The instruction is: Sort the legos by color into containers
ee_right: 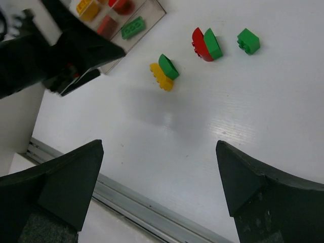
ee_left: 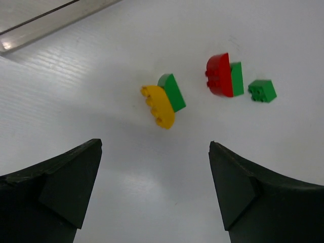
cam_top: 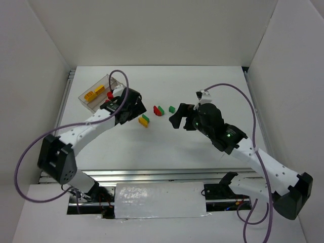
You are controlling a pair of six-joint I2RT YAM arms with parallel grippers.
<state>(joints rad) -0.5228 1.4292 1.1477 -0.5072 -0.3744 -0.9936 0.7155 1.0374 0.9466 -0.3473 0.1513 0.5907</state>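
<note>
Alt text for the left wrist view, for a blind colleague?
Open left gripper above the white table, a yellow brick touching a green wedge just ahead. Beyond right, a red brick touches a green slab, a small green brick apart beside them.

The top view looks steeply down from above and behind the left arm (cam_top: pixel 91 125) and right arm (cam_top: pixel 263 159), far enough back to hold the whole white counter (cam_top: pixel 167 152), with the tray (cam_top: pixel 84 103) at far left. The left wrist view sits low and close to the counter, looking forward between its own 2 dark jaws at the yellow-and-green pair (ee_left: pixel 163 100), the red-and-green pair (ee_left: pixel 224 75) and the single green brick (ee_left: pixel 262 90). The right wrist view looks down from higher, between its jaws, and shares those 5 bricks, adding the tray's corner and the left arm
</note>
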